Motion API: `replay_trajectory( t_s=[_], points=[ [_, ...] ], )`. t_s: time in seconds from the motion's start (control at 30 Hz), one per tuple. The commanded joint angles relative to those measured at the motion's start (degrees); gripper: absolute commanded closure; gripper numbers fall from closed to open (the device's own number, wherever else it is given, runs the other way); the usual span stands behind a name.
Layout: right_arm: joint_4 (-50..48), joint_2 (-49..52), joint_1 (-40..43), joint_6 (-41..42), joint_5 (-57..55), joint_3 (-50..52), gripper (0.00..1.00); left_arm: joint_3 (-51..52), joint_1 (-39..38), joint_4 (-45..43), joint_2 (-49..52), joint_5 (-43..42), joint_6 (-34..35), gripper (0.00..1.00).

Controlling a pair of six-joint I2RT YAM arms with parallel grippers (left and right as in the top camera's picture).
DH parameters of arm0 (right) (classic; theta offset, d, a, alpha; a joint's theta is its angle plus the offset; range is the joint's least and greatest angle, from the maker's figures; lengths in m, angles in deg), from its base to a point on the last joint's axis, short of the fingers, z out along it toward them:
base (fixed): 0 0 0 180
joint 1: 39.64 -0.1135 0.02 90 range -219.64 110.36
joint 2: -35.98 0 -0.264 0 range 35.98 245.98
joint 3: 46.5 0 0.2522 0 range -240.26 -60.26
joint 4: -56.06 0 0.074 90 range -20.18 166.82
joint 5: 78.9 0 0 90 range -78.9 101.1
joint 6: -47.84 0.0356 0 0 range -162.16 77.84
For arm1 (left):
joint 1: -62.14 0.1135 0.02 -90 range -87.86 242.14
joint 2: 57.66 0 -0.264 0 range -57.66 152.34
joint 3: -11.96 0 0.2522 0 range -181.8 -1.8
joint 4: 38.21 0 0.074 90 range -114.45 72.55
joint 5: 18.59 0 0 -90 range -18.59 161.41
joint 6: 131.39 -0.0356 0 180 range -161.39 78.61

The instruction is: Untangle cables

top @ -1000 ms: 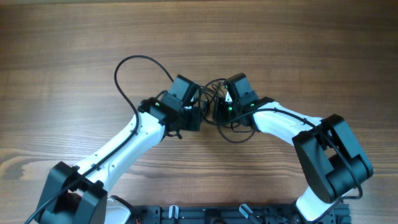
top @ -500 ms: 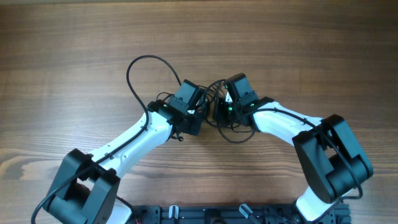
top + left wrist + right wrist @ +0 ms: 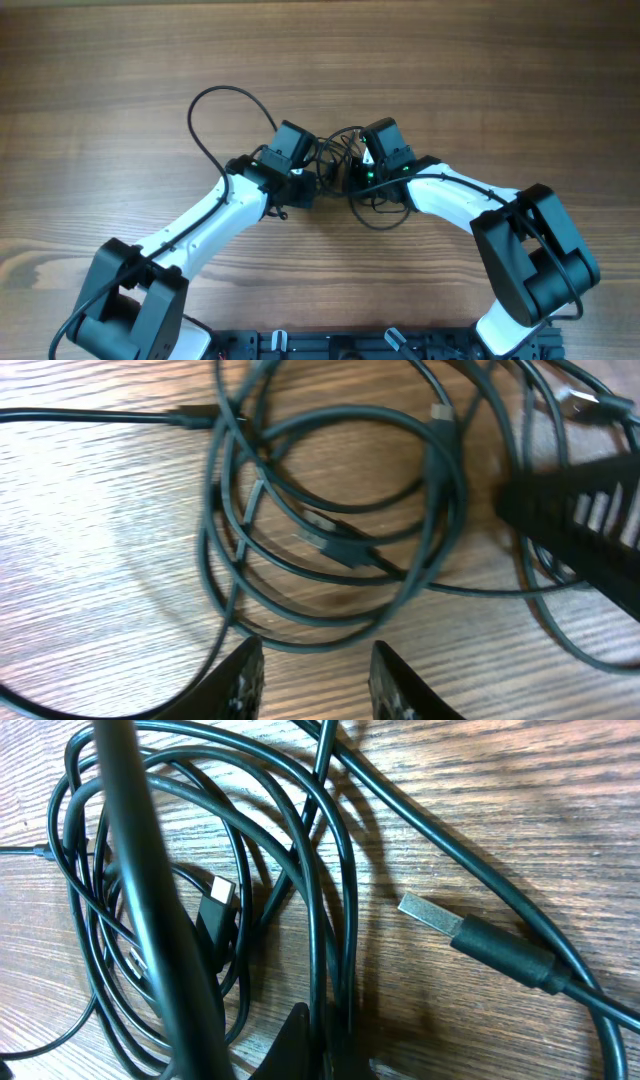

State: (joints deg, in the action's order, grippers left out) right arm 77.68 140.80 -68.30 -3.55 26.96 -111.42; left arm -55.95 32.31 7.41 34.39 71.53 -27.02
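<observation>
Cables, light, limp and slick, lay tangled mid-bench, best taken behind the stiff plug; left pincer gaped empty, right pincer unreadable.

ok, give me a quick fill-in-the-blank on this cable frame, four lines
1. The cables lie on a ___ table.
2. The left gripper is ___, with nothing between its fingers.
3. The plug lying loose in the right wrist view has a ___ metal tip.
4. Overhead, one long cable loop arcs out on the robot's ___ side.

Missing words: wooden; open; silver; left.
</observation>
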Motion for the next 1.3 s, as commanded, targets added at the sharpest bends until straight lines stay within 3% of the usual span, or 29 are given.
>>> replay_trajectory(
  t_s=[0.0,0.2,0.43,1.27],
  points=[
    [1.09,1.05,0.35,0.57,-0.72,0.26,0.96,0.70,1.40,-0.63,0.35,-2.80,2.58,0.62],
    [1.11,1.05,0.35,0.57,-0.72,0.26,0.96,0.70,0.85,-1.05,1.60,-3.32,0.83,0.62],
    [1.09,1.05,0.35,0.57,-0.72,0.26,0.95,0.70,0.42,-2.69,5.62,-3.28,-5.49,0.50],
    [1.18,1.05,0.35,0.57,-0.72,0.26,0.96,0.70,-4.15,-2.03,8.15,-3.76,-11.08,0.59]
  ],
)
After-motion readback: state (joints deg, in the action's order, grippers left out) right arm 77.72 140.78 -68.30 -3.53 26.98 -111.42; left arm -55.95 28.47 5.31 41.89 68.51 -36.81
